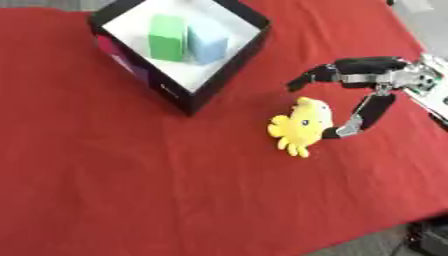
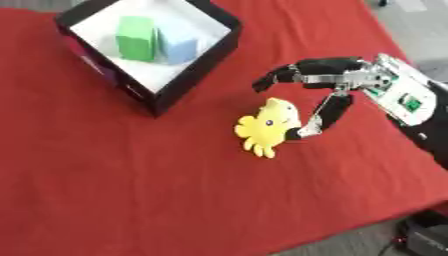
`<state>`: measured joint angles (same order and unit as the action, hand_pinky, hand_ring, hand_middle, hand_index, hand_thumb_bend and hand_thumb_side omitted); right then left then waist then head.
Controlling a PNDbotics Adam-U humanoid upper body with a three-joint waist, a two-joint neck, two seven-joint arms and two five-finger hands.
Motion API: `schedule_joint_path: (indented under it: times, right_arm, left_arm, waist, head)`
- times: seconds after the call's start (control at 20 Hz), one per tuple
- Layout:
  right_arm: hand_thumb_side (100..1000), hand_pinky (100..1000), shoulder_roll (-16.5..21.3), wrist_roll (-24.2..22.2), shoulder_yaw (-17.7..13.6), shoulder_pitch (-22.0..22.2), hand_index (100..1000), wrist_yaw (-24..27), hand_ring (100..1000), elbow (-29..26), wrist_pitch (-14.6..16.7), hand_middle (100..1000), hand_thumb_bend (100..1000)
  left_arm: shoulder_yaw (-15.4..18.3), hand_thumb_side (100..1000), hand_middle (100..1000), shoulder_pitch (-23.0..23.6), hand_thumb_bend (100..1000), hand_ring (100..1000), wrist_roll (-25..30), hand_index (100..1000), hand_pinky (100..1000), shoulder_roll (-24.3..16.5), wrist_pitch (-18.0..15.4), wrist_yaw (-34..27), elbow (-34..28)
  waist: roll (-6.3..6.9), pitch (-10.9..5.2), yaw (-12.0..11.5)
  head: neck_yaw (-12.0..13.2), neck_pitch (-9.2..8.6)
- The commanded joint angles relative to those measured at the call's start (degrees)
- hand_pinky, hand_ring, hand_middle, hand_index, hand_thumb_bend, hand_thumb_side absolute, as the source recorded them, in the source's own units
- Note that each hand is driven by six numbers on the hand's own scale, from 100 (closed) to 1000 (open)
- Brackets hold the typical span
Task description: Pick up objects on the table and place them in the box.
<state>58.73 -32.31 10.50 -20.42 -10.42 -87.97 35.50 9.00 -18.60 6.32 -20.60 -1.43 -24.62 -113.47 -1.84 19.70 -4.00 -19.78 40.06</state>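
Note:
A yellow plush toy (image 1: 302, 125) lies on the red cloth, right of the box. My right hand (image 2: 343, 74) comes in from the right edge and hovers at the toy, open. Its fingers (image 1: 317, 75) arch just above the toy's top, and its thumb (image 1: 369, 111) reaches down to the toy's right side, its tip touching or nearly touching. The black box (image 1: 229, 62) with a white floor stands at the upper left. Inside it a green block (image 1: 166, 37) and a blue block (image 1: 207, 44) stand side by side. My left hand is out of view.
The red cloth (image 1: 131, 175) covers the table, with wide bare room left and front of the toy. The table's edge runs along the lower right, with grey floor and a dark object (image 1: 429, 239) beyond it. More grey floor shows at the upper right.

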Motion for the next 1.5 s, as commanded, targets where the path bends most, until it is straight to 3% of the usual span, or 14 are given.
schedule_joint_path:
  times: [0.05, 0.9, 1.1, 1.3, 1.5]
  right_arm:
    - [327, 931, 1.1, -15.2, -0.1, -0.3, 1000, -1.5, 888, -0.7, 16.5, 865, 439]
    - [350, 924, -0.6, -10.2, 0.8, -0.8, 999, -9.2, 879, 3.0, 16.5, 818, 440]
    - [383, 911, -1.1, -7.2, 0.2, -1.0, 982, -12.5, 847, 4.7, 16.5, 808, 445]
    - [357, 874, -1.3, -3.8, 0.3, -0.3, 925, -14.6, 805, 5.5, 16.5, 752, 452]
    - [300, 843, -1.5, -1.3, 0.7, 0.2, 874, -14.1, 770, 5.8, 16.5, 680, 351]
  left_arm:
    - [0.1, 699, 690, -0.3, 100, 693, 0.2, 773, 806, -0.6, 0.0, 0.4, -1.1]
    - [0.1, 698, 691, 0.2, 100, 695, 0.5, 768, 806, -0.7, -0.1, 0.6, -1.1]
    - [0.1, 699, 691, 0.3, 100, 695, 0.7, 767, 806, -0.8, -0.2, 0.7, -1.1]
    - [0.0, 698, 691, 0.3, 100, 696, 0.9, 766, 806, -0.8, -0.3, 0.9, -1.1]
    - [0.0, 698, 691, 0.4, 100, 696, 1.1, 765, 806, -0.8, -0.4, 0.9, -1.1]
  waist:
    - [0.11, -0.25, 0.1]
    - [0.3, -0.37, 0.5]
    - [0.38, -0.23, 0.6]
    - [0.45, -0.14, 0.7]
    - [0.51, -0.13, 0.7]
  head:
    - [0.1, -0.8]
    - [0.4, -1.45]
    - [0.5, -1.41]
    - [0.5, -1.35]
    - [0.3, -1.5]
